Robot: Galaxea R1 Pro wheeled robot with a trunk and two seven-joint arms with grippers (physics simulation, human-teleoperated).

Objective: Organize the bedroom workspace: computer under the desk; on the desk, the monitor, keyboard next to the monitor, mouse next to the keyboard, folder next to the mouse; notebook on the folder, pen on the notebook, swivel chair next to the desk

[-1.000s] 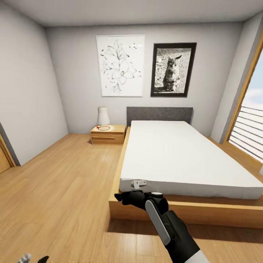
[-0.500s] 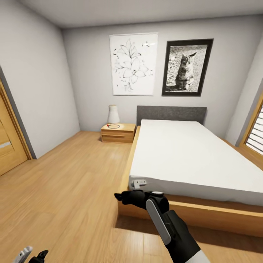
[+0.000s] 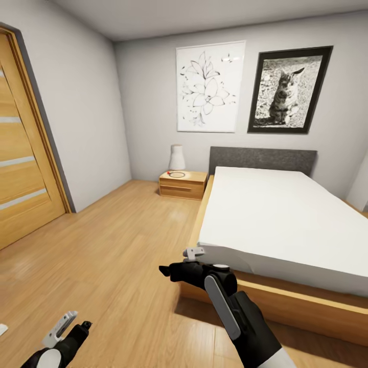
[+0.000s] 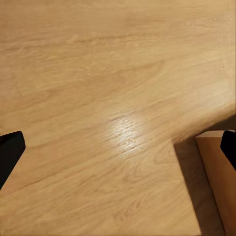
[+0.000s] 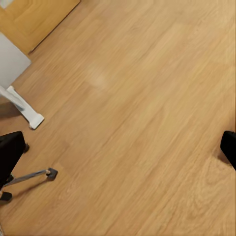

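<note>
Hovering empty, right gripper (image 3: 176, 271) fingers spread wide over light wood floor (image 3: 117, 245). Left gripper (image 3: 66, 332) at seven o'clock, also wide open, nothing held. Chrome castor leg of grey swivel chair (image 5: 29, 176) in right wrist view; likely rolls easily, push at backrest.

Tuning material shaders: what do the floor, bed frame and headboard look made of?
Floor: light wood planks, satin finish; grain lines, and a soft glare patch in the left wrist view. Bed frame: similar light wood, smooth, probably veneer or laminate. Headboard: dark grey, matte and slightly mottled, likely fabric upholstery, though the render leaves it open.
</note>
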